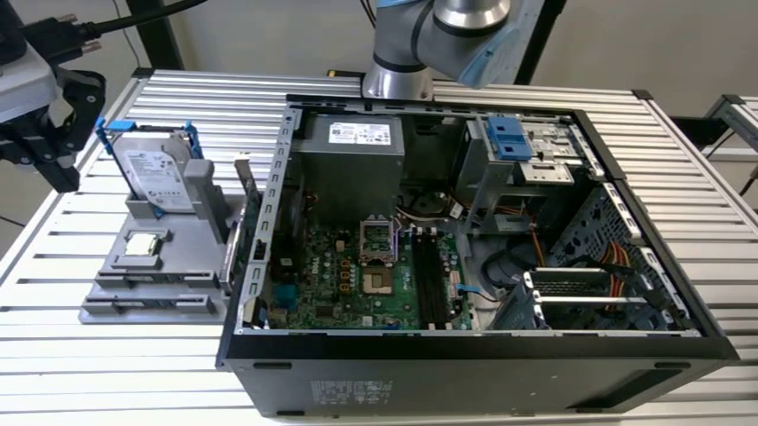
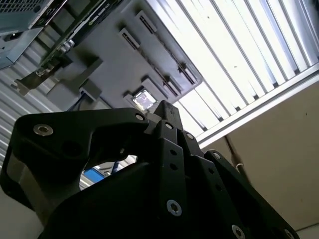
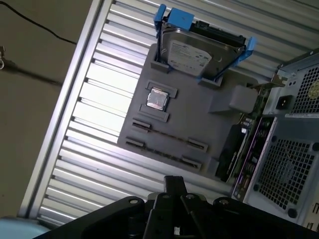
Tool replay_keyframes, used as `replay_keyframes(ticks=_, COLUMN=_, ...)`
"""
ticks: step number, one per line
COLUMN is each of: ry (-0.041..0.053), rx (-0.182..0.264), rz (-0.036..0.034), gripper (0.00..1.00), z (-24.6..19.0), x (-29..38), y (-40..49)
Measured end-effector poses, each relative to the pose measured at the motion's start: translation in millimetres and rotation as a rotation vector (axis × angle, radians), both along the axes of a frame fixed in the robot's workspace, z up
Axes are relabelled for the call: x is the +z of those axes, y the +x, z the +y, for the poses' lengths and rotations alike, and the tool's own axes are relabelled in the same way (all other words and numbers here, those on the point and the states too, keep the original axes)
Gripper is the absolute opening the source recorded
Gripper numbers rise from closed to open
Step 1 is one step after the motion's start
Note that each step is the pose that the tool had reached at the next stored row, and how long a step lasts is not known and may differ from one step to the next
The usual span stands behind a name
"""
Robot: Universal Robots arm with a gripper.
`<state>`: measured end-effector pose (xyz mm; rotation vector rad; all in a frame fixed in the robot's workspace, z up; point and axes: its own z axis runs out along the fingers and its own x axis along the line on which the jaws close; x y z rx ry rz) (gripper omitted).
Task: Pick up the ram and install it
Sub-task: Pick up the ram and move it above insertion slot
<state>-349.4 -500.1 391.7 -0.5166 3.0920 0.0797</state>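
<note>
My black gripper (image 1: 59,173) hangs above the table at the exterior view's left, beyond the grey fixture (image 1: 119,293). Its fingertips meet with nothing between them, as both wrist views show (image 2: 167,110) (image 3: 174,185). In the first wrist view a thin dark strip (image 3: 165,135) runs on edge between two clips of the fixture (image 3: 194,117); it may be the ram, but I cannot tell for sure. The open computer case (image 1: 279,177) lies in the middle of the table. Its green motherboard (image 1: 343,284) carries long black slots (image 1: 429,280).
The fixture also carries a silver hard drive in a blue frame (image 1: 152,169) (image 3: 197,52), a small square silver CPU chip (image 1: 142,244) (image 3: 157,99) and an upright expansion card (image 1: 244,191) (image 3: 241,144) beside the case wall. The arm's base (image 1: 397,75) stands behind the case.
</note>
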Motion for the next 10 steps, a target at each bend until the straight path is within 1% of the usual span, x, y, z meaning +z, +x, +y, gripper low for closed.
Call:
replay_keyframes(ticks=4, ry=0.0, rx=0.022, rz=0.0, gripper=0.0, z=0.0, x=0.0, y=0.0)
replay_keyframes(ticks=5, ry=0.0, rx=0.053, rz=0.0, gripper=0.0, z=0.0, x=0.0, y=0.0)
replay_keyframes(ticks=10, ry=0.0, rx=0.079, rz=0.0, gripper=0.0, z=0.0, x=0.0, y=0.0)
